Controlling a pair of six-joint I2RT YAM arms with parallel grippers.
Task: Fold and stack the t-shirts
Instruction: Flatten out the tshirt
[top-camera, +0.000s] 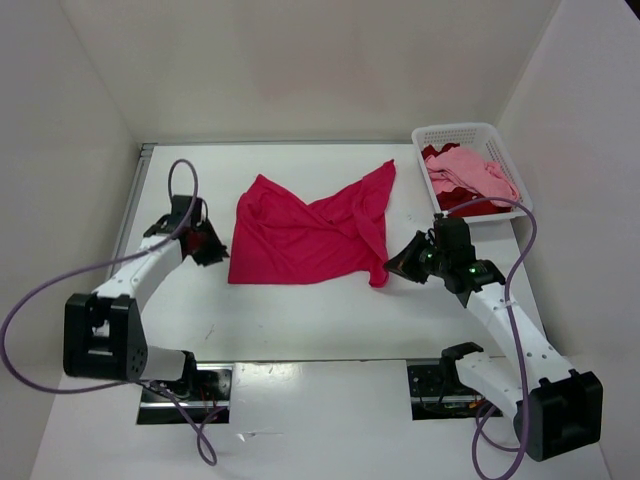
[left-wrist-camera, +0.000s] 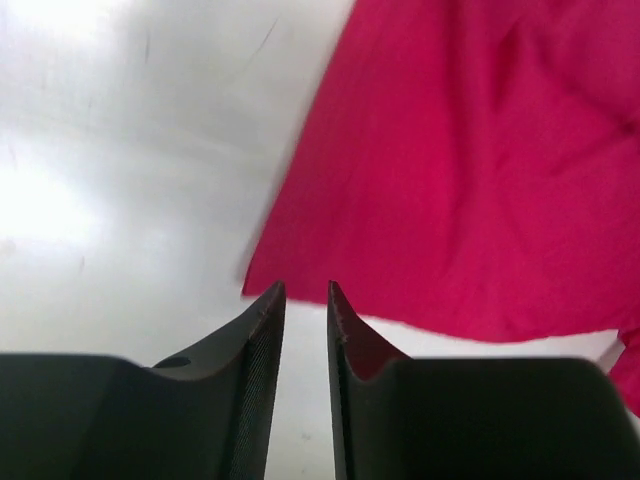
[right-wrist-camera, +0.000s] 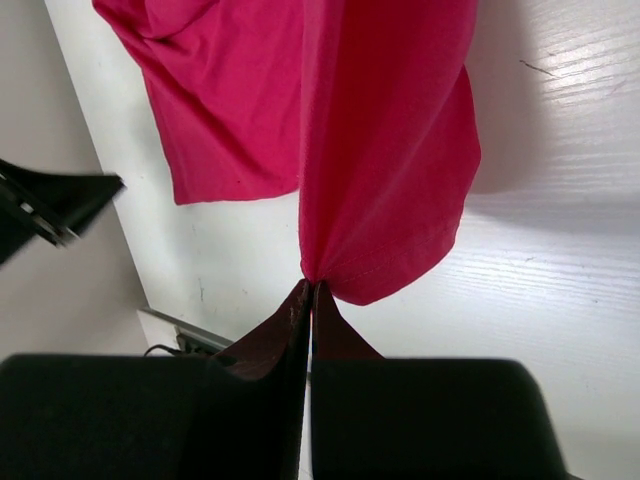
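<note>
The bright magenta-pink t-shirt (top-camera: 300, 235) lies crumpled in the middle of the white table (top-camera: 300, 320). My right gripper (top-camera: 393, 268) is at its near right corner and is shut on the hem; in the right wrist view the cloth (right-wrist-camera: 380, 150) bunches into the closed tips (right-wrist-camera: 312, 285). My left gripper (top-camera: 213, 245) sits just off the shirt's left edge. Its jaws (left-wrist-camera: 306, 290) stand slightly apart with only bare table between them, a short way from the shirt's corner (left-wrist-camera: 470, 170). The light pink t-shirt (top-camera: 468, 172) and the dark red t-shirt (top-camera: 462, 205) lie heaped in the basket.
A white perforated basket (top-camera: 455, 131) stands at the table's far right corner. White walls close in the table on the left, back and right. Purple cables loop from both arms near the front edge.
</note>
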